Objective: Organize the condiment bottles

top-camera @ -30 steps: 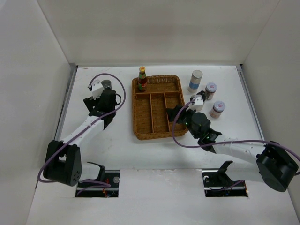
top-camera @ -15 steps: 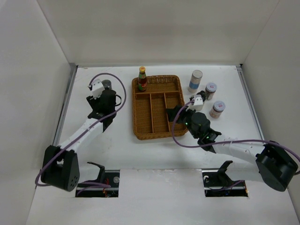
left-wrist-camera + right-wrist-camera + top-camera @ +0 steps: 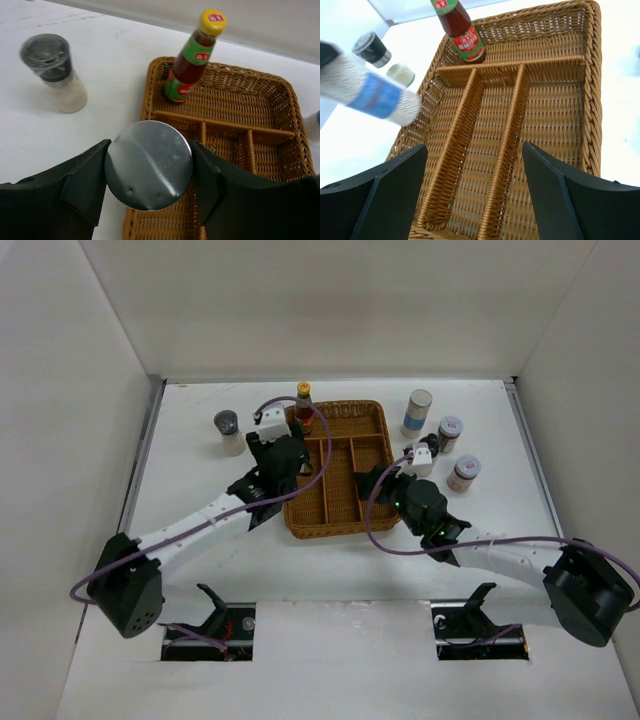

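Observation:
My left gripper (image 3: 283,458) is shut on a white blue-labelled cylinder (image 3: 148,165), held upright over the left edge of the wicker tray (image 3: 335,532). The right wrist view shows that cylinder (image 3: 375,92) above the tray's left rim. My right gripper (image 3: 378,480) hangs open and empty over the tray's right part (image 3: 592,75). The dark red yellow-capped sauce bottle (image 3: 303,408) stands in the tray's back left corner. The grey-lidded jar (image 3: 229,432) stands on the table left of the tray. The second white cylinder (image 3: 417,412) and two pink-labelled jars (image 3: 450,433) (image 3: 464,472) stand right of the tray.
The tray has one wide back compartment and three long ones, bare except for the sauce bottle (image 3: 192,65). White walls close in the table at the left, back and right. The grey-lidded jar (image 3: 52,70) is apart from the tray rim (image 3: 290,100).
My left arm has swung right from the grey-lidded jar at the back left to the tray's left edge. That jar now shows. The right arm has not moved.

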You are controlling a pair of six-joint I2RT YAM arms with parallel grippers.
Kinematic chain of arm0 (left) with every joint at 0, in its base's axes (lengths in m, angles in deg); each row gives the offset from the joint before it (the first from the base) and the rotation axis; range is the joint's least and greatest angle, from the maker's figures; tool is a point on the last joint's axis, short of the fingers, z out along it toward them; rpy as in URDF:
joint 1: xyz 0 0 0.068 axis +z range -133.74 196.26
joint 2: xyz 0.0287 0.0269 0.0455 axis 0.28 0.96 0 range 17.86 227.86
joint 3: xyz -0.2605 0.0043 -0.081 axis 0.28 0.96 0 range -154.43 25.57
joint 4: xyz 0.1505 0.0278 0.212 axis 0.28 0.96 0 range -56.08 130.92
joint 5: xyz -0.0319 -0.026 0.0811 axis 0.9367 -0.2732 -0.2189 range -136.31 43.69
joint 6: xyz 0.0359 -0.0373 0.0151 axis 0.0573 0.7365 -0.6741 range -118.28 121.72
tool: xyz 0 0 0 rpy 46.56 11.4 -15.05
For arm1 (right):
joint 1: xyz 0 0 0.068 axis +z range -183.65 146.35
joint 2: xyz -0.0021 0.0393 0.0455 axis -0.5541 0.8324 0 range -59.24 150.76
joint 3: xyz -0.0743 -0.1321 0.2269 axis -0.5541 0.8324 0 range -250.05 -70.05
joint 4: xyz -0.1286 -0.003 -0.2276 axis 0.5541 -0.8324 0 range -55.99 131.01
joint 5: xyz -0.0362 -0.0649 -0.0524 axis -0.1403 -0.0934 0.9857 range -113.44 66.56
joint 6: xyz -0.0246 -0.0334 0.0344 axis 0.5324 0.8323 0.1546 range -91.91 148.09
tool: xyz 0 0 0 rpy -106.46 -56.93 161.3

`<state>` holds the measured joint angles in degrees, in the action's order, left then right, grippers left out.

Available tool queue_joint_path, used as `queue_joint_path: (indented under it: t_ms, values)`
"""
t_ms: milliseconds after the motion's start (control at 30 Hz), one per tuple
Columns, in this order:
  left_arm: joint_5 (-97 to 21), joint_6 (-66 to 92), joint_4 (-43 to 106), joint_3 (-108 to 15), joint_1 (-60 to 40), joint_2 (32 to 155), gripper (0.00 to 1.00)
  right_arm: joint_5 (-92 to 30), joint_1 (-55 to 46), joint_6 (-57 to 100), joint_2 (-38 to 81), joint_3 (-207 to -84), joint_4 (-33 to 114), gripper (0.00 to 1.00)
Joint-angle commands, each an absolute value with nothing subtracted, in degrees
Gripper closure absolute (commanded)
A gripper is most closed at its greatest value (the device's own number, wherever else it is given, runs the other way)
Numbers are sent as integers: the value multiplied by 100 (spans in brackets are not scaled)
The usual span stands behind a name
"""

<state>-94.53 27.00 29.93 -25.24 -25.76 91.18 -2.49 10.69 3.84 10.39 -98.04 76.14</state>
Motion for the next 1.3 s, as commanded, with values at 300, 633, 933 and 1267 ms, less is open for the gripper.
queue_joint_path:
  t_ms: [300, 633, 933, 1267]
  values:
    - [-9060, 2229, 1582, -3814, -2509, 10881, 59, -261, 1104, 401, 1073, -9906, 7862, 17]
    - [-9289, 2176, 1828, -4026, -2430, 11551, 55, -252, 1104, 392, 1020, -9879, 7853, 17]
    - [-9588, 1913, 1679, -4017, -2386, 11656, 36, -252, 1104, 401, 1029, -9888, 7853, 16]
    - [-9430, 1895, 1696, -3930, -2351, 11175, 10, -261, 1104, 392, 1011, -9871, 7853, 16]
